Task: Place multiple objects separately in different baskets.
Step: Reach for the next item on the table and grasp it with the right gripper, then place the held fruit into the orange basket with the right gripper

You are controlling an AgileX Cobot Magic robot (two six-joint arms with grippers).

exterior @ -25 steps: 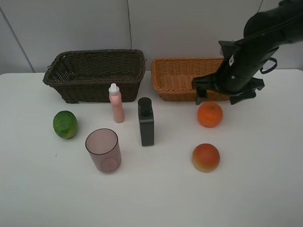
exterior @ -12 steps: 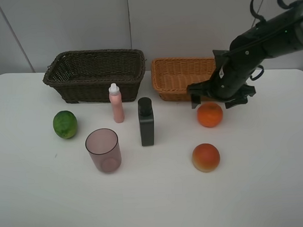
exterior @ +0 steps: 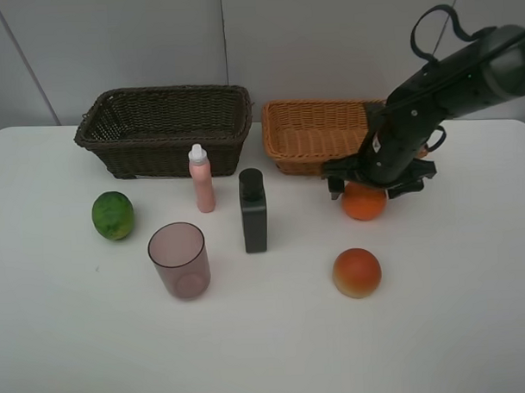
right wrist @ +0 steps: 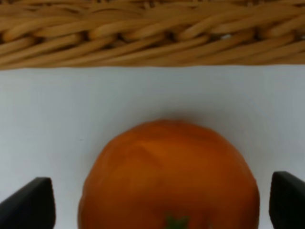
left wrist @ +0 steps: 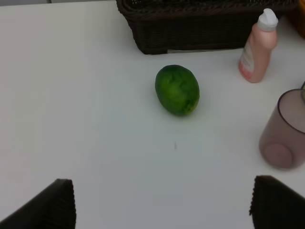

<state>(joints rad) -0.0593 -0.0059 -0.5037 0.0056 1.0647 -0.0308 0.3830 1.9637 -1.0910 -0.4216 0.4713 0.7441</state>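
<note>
Lowered right arm (exterior: 457,82) sets spread fingers (right wrist: 29,204) astride the orange (exterior: 364,203).

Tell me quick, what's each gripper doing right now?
Left gripper: open, holding nothing.
Right gripper: open, jaws either side of the orange, not closed on it.

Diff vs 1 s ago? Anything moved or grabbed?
The right gripper came down from in front of the tan basket and now straddles the orange, fingers open on either side, not closed on it. Nothing taken or let go. Orange, peach, pink bottle, dark bottle, cup, green fruit and dark basket stayed put.
</note>
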